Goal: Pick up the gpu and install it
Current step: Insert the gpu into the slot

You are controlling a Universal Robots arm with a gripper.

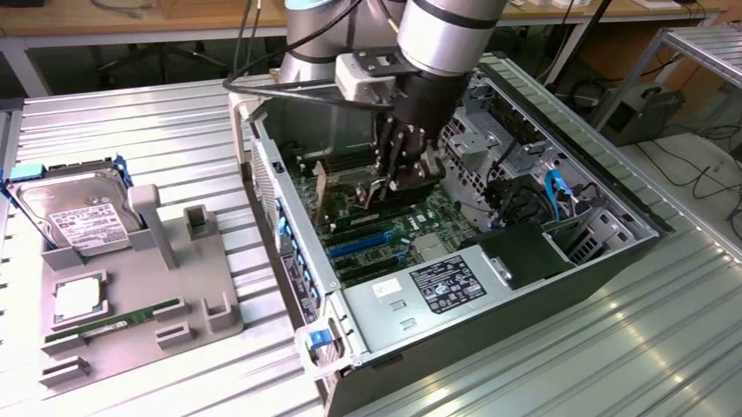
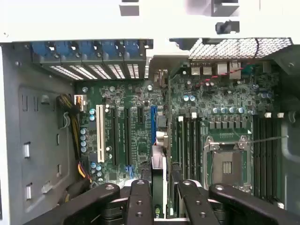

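Observation:
In the exterior view my gripper [image 1: 400,178] reaches down into the open computer case [image 1: 603,195], over the green motherboard [image 1: 406,221]. It is shut on the gpu [image 1: 351,185], which hangs on edge just above the board. The card's far end points toward the case's rear wall. In the wrist view the gpu [image 2: 158,164] shows edge-on as a thin strip between the black fingers [image 2: 139,201] of my gripper [image 2: 161,206]. It lines up beside the blue expansion slot [image 2: 153,119]. I cannot tell whether the card's edge touches a slot.
On the exterior view's left, a grey fixture [image 1: 197,287] holds a silver hard drive [image 1: 76,217], a RAM stick [image 1: 116,323] and a square chip [image 1: 79,298]. A power supply [image 1: 447,282], blue cables [image 1: 557,195] and drive cages crowd the case. The CPU socket [image 2: 227,161] lies beside the RAM slots.

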